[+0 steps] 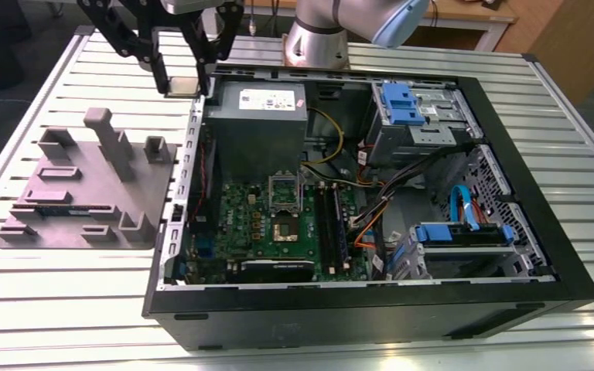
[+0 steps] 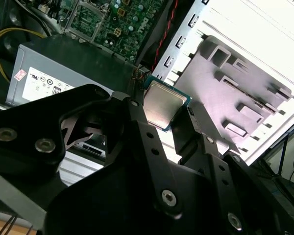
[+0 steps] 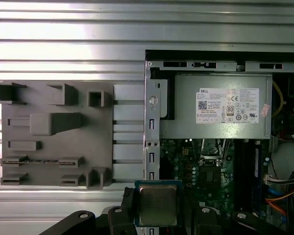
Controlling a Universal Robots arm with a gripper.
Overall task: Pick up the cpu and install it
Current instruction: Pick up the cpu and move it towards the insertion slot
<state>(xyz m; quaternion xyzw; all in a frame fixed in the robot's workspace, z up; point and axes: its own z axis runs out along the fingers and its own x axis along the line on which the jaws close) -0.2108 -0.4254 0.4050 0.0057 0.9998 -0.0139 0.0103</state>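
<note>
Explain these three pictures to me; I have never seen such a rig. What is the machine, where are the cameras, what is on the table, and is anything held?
This is one robot arm with a black two-fingered gripper. The exterior view comes from a camera off the arm, looking down on the slatted metal table. Both wrist views come from cameras riding on the arm, so the gripper's black links show in front. On the table lie a grey moulded tray and, beside it, an open computer case. Inside the case are a grey power supply box and a green motherboard with a metal-framed socket. The gripper is shut on the cpu, a small square chip with a silvery top, held over the case's edge near the power supply box.
</note>
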